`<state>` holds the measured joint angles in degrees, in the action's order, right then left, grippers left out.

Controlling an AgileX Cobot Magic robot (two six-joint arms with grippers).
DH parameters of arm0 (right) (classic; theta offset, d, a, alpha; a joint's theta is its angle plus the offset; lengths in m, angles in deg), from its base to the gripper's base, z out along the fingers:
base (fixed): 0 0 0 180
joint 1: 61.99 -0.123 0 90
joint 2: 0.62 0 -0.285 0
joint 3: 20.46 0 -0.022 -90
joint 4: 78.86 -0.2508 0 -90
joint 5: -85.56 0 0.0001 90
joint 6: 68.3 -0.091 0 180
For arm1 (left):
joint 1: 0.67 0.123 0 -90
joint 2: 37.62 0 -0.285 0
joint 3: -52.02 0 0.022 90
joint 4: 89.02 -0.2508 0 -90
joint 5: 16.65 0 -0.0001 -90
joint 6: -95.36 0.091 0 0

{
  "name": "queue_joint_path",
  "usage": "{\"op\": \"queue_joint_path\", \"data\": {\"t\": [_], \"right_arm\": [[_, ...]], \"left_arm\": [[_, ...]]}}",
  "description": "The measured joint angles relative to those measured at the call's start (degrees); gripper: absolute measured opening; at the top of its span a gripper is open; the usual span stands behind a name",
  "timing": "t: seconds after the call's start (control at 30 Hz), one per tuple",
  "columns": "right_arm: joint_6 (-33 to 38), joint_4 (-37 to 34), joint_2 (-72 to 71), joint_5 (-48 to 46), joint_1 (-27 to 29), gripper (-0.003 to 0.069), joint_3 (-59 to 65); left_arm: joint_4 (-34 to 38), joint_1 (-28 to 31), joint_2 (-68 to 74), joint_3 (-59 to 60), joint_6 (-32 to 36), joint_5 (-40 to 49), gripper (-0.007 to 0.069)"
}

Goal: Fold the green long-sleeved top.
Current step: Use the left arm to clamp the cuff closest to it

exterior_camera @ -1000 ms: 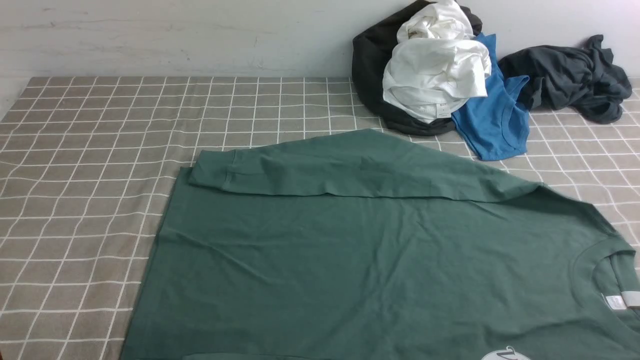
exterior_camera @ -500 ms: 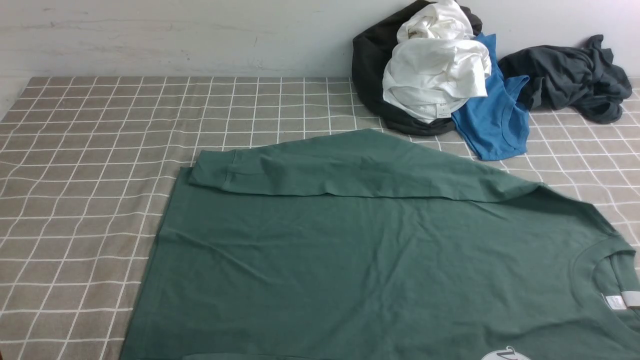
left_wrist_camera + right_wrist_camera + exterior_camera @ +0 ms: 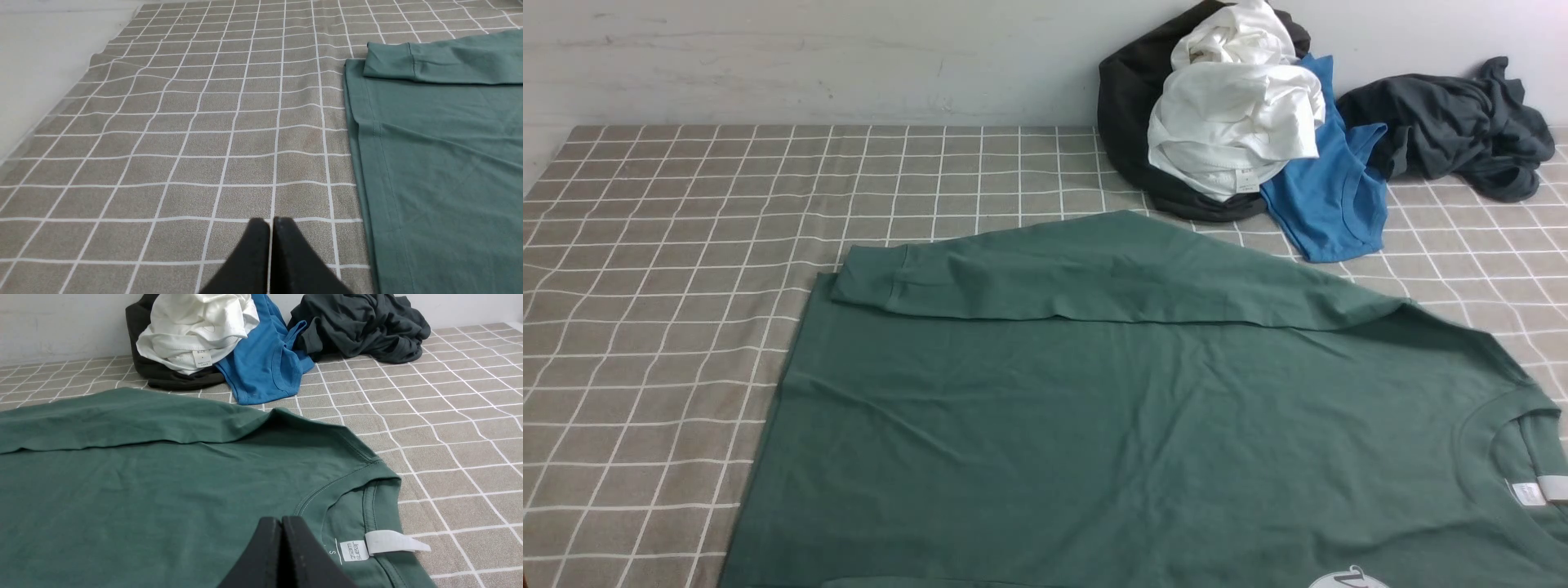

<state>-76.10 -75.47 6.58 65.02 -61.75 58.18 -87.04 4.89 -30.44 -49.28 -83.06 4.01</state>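
The green long-sleeved top (image 3: pixel 1094 425) lies flat on the checked tablecloth, neck to the right, hem to the left. Its far sleeve (image 3: pixel 1045 278) is folded across the body, cuff (image 3: pixel 870 278) near the hem. The ribbed neck with a white label (image 3: pixel 1529 492) is at the right edge. Neither gripper shows in the front view. My left gripper (image 3: pixel 270 222) is shut and empty over bare cloth beside the hem (image 3: pixel 359 163). My right gripper (image 3: pixel 281 521) is shut and empty above the top's body (image 3: pixel 143 490), close to the neck label (image 3: pixel 354 550).
A heap of a black garment (image 3: pixel 1131 114), white garments (image 3: pixel 1233 114) and a bright blue top (image 3: pixel 1331 196) lies at the back against the wall. A dark charcoal garment (image 3: pixel 1454 126) lies to its right. The checked tablecloth (image 3: pixel 670 245) covers the whole table.
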Motion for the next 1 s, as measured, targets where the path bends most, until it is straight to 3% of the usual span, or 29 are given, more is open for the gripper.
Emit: {"op": "queue_joint_path", "data": {"t": [0.43,0.6,0.77,0.8,0.83,0.87,0.9,1.0], "right_arm": [[0.0,0.0,0.0,0.0,-0.1,-0.0014,0.0],[-1.1,-0.5,0.0,0.0,-0.1,-0.0014,0.0],[-9.7,-11.8,0.0,1.4,-0.1,-0.0014,0.1],[-10.2,-12.5,0.0,1.4,-0.1,-0.0014,0.1],[-13.8,-19.5,0.0,2.6,-0.1,-0.0014,0.1],[-14.7,-20.3,0.0,2.8,-0.1,-0.0014,0.1],[-17.8,-26.5,0.0,4.2,-0.1,-0.0014,0.1],[-20.2,-35.1,0.0,5.8,-0.1,-0.0014,0.1]], "left_arm": [[-3.3,0.0,0.0,0.0,0.4,-0.3,-0.0007],[1.8,0.0,0.0,0.1,-6.3,-4.3,-0.0007],[21.5,0.0,0.0,0.1,-22.9,-11.6,-0.0007],[22.1,0.0,0.0,0.1,-22.9,-11.6,-0.0007],[26.7,0.0,0.0,0.1,-25.3,-12.0,-0.0007],[26.7,0.0,0.0,0.1,-25.4,-12.0,-0.0007],[29.7,0.0,0.0,0.1,-26.4,-12.0,-0.0007],[31.2,0.0,0.0,0.1,-27.4,-12.0,-0.0007]]}}
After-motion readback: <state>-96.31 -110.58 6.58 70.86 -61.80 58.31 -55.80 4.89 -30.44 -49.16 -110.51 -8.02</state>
